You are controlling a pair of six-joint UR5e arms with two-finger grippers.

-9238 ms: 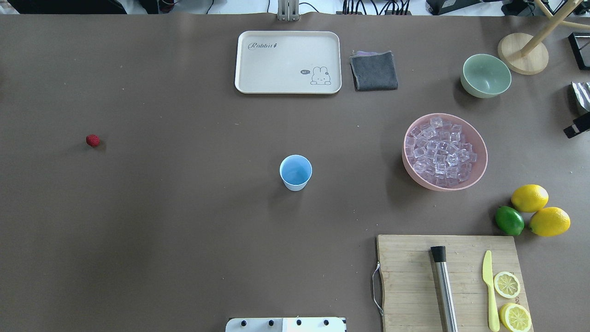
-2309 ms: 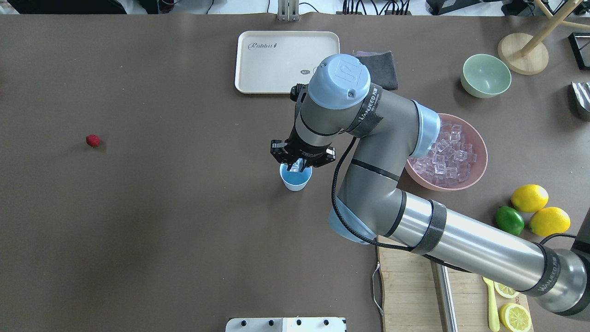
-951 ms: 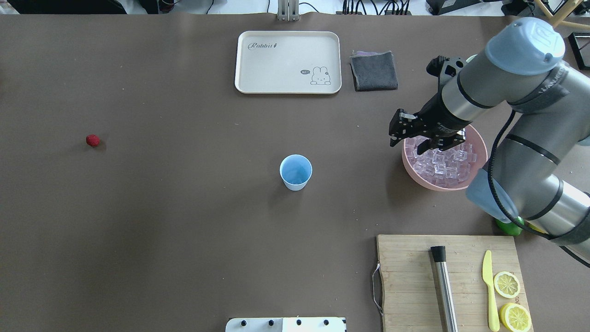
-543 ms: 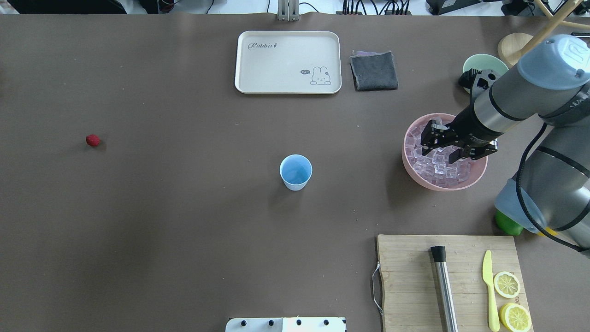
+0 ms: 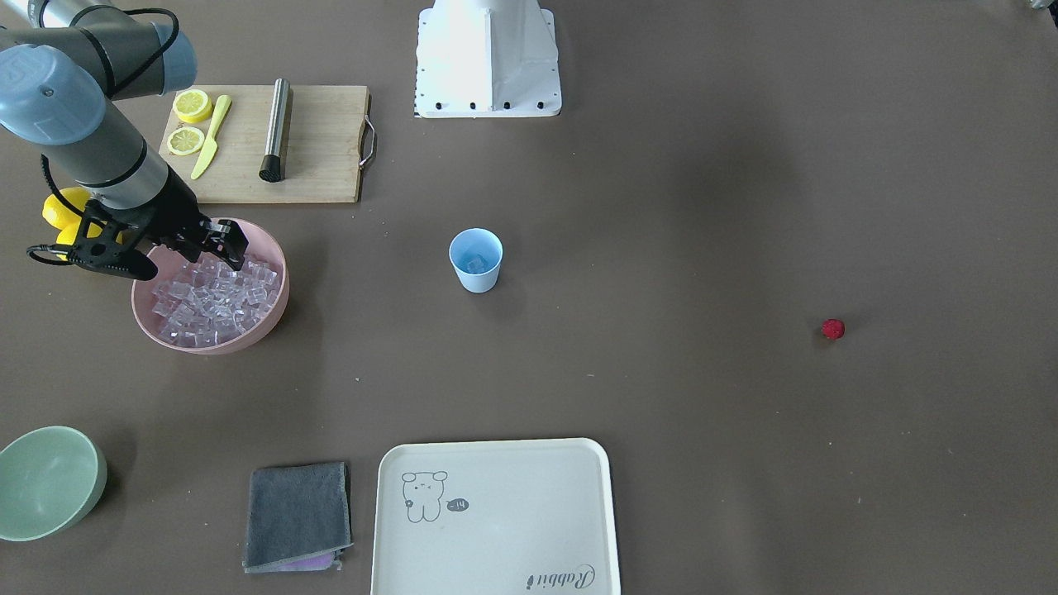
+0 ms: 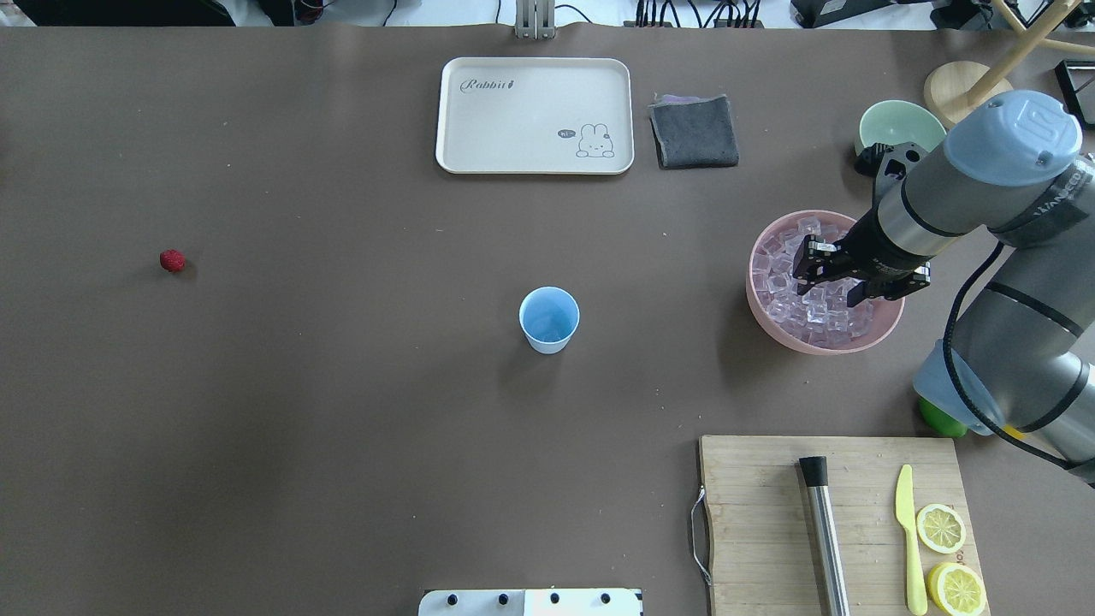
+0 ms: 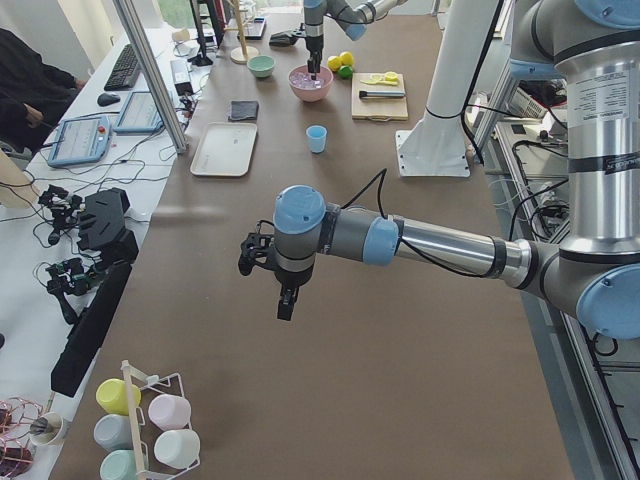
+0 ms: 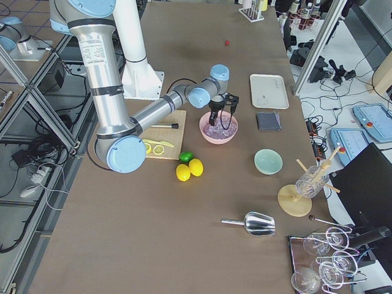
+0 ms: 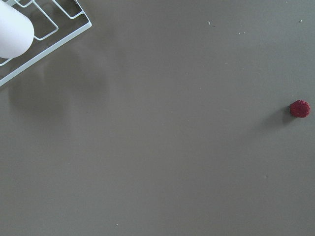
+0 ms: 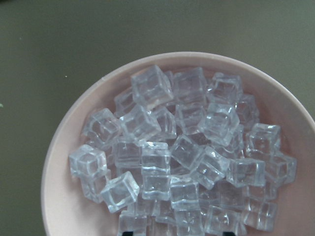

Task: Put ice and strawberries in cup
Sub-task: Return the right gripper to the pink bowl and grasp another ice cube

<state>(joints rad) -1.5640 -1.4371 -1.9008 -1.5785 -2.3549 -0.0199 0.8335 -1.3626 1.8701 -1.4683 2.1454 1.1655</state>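
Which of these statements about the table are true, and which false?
1. The small red strawberry lies inside the light blue plastic cup. False: it lies on the bare table, far from the cup.
2. The right gripper hangs open over the wide pink bowl of clear ice cubes. True.
3. The cup holds an ice cube. True.
4. The yellow plastic knife lies in the pink bowl. False: it lies on the wooden cutting board.

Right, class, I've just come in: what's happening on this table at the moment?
The right gripper, fingers open and empty, hangs over the ice in the pink bowl. One cube lies in the blue cup. The strawberry lies untouched on the table at the robot's left. The left gripper hangs above the table, apart from it; open or shut, I cannot tell.
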